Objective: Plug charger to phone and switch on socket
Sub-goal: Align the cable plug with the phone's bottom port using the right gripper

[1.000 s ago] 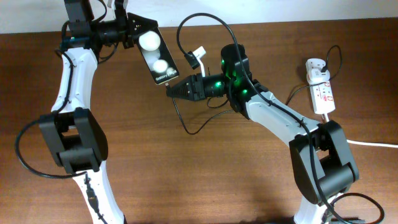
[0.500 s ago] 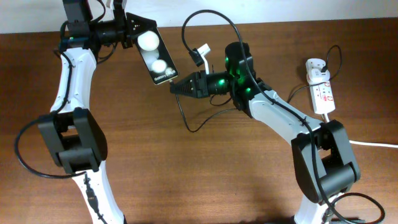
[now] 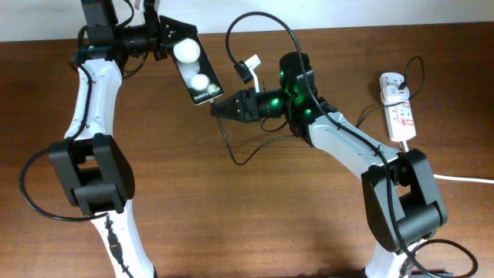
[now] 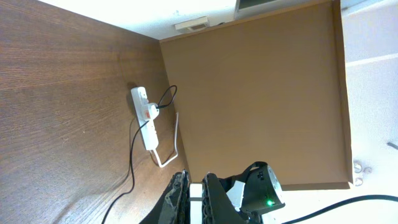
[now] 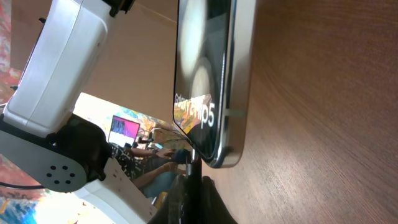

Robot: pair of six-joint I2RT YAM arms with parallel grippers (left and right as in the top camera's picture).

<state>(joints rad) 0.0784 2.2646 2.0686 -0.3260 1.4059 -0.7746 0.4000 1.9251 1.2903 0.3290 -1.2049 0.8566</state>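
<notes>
My left gripper (image 3: 164,40) is shut on the phone (image 3: 193,69) and holds it tilted above the table's back left; the phone is black with two white round spots. In the left wrist view the jaws (image 4: 196,200) clamp the phone's pale edge. My right gripper (image 3: 216,110) is shut on the plug tip of the charger's thin black cable (image 3: 231,150). The tip touches the phone's lower end. In the right wrist view the plug tip (image 5: 194,163) sits right at the bottom edge of the phone (image 5: 208,74); I cannot tell if it is inserted. The socket (image 3: 400,116) lies far right with the white adapter (image 3: 391,83) in it.
The charger cable passes under the right arm (image 3: 262,23) and lies slack on the wood beneath it. The socket's thick white cord (image 3: 463,179) runs off the right edge. The socket (image 4: 144,118) also shows in the left wrist view, near a brown board (image 4: 261,93).
My right gripper with the plug tip shifted slightly right a second ago and has since held still at the phone's lower end. The left gripper and phone have barely moved.
</notes>
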